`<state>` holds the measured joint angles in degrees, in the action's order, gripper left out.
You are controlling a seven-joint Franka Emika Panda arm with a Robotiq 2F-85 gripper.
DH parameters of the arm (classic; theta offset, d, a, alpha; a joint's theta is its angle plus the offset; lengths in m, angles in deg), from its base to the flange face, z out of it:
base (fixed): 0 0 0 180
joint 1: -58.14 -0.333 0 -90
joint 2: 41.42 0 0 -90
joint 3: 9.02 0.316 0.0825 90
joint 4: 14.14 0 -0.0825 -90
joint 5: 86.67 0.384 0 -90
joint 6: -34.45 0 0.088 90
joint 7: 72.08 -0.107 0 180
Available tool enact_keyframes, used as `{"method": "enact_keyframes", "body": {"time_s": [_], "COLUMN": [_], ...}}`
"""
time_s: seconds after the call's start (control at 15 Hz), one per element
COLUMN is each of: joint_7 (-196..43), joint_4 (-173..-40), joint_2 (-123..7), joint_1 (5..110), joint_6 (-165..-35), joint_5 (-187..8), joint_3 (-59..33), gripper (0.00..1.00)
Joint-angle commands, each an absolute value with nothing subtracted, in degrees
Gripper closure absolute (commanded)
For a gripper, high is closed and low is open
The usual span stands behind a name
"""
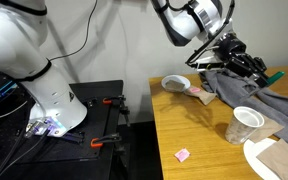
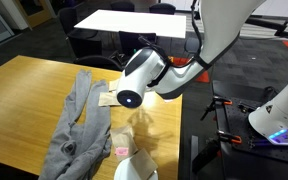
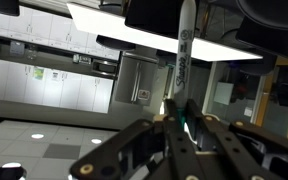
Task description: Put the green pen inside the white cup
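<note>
My gripper [image 1: 246, 60] is shut on the green pen [image 1: 274, 74] and holds it in the air above the grey cloth, tilted. In the wrist view the pen [image 3: 184, 60] stands up between the black fingers [image 3: 181, 122], green at the grip and pale whitish at the far end. The translucent white cup [image 1: 246, 122] stands upright on the wooden table, below and in front of the gripper. It shows in an exterior view [image 2: 134, 168]. The wrist view faces the room and does not show the cup.
A crumpled grey cloth [image 1: 276, 100] [image 2: 79, 130] lies on the wooden table [image 1: 184, 130]. A shallow white bowl [image 1: 176, 83], a small wrapper [image 1: 196, 93], a pink paper scrap [image 1: 182, 154] [image 2: 121, 151] and a white plate [image 1: 259, 160] with brown paper lie around the cup.
</note>
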<state>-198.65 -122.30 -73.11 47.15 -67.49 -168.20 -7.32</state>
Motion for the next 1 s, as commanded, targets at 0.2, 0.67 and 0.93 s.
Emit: {"method": "enact_keyframes", "body": {"time_s": [0.2, 0.67, 0.93], "joint_7": [-202.7, -203.0, -209.6], "joint_4": [-118.1, -117.9, -117.6], "joint_2": [-78.4, -79.5, -80.4], "joint_1": [47.9, 48.5, 47.4], "joint_6": [-65.7, -66.9, -63.1], "joint_5": [-171.4, -171.5, -173.0], "joint_3": [-6.8, -6.2, -7.2], "gripper": [0.96, 0.85, 0.96]}}
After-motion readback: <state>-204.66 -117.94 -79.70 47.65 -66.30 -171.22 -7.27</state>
